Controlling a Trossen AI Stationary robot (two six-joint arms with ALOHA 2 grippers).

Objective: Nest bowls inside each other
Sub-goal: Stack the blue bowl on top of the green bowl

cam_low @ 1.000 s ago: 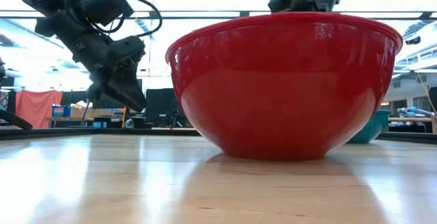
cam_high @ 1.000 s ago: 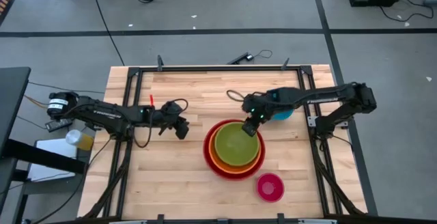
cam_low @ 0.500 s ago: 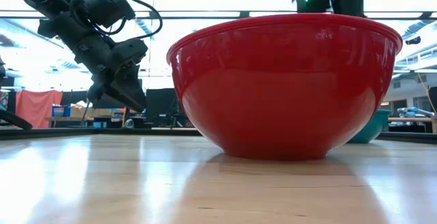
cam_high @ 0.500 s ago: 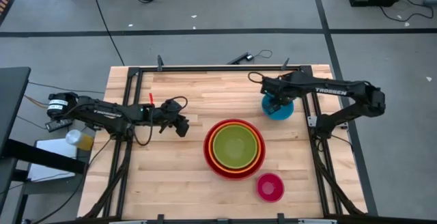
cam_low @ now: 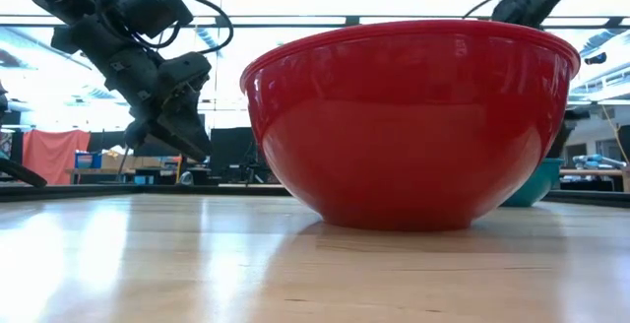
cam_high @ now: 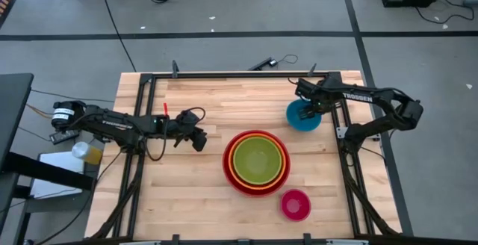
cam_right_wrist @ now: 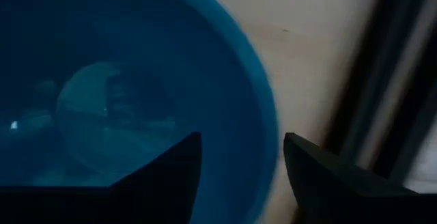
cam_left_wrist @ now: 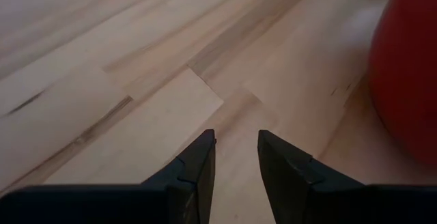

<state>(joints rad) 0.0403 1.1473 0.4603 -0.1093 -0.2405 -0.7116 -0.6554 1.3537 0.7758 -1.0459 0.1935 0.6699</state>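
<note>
The red bowl (cam_high: 256, 192) stands at the table's middle with the orange bowl (cam_high: 233, 176) and the lime green bowl (cam_high: 258, 159) nested in it. The blue bowl (cam_high: 299, 119) rests on its base at the far right, the pink bowl (cam_high: 296, 205) near the front right. My right gripper (cam_right_wrist: 239, 156) hovers open over the blue bowl (cam_right_wrist: 136, 80), one finger above its hollow and one outside its rim, and I see no touch. My left gripper (cam_left_wrist: 235, 149) is open above bare wood left of the red bowl (cam_left_wrist: 410, 67).
A black frame rail (cam_right_wrist: 382, 80) runs close beside the blue bowl at the table's right edge, and more rails (cam_high: 142, 125) cross the left side. A small red strip sticks up from my left arm. Bare wood (cam_high: 187, 193) lies left of the stack.
My right gripper has gone from above the far right rim of the nested stack toward the table's far right, sinking and turning, and now hangs over the blue bowl. The bowls have stayed where they were.
</note>
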